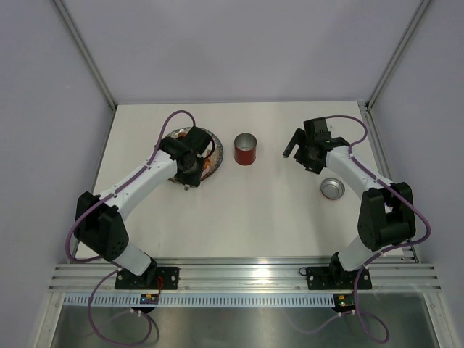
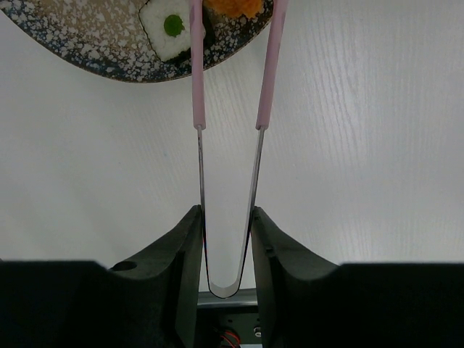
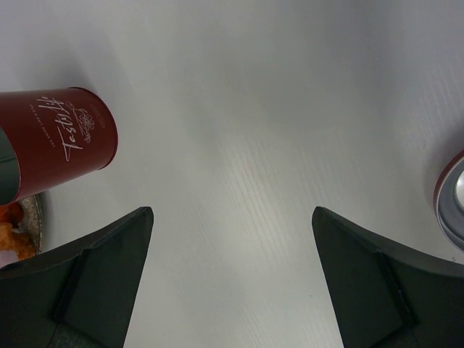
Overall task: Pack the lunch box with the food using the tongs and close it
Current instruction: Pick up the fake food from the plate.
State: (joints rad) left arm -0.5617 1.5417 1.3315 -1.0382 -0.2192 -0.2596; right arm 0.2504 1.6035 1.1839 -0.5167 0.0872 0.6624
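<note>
Left claw grasps the pink tongs, tips above the speckled plate; right claw released — the white rice piece may slip if pinched off-centre.

Your table is white, faintly grained, evenly lit. Plain pale grey walls enclose it on three sides, with metal corner posts at the back. An aluminium rail borders your near edge.
</note>
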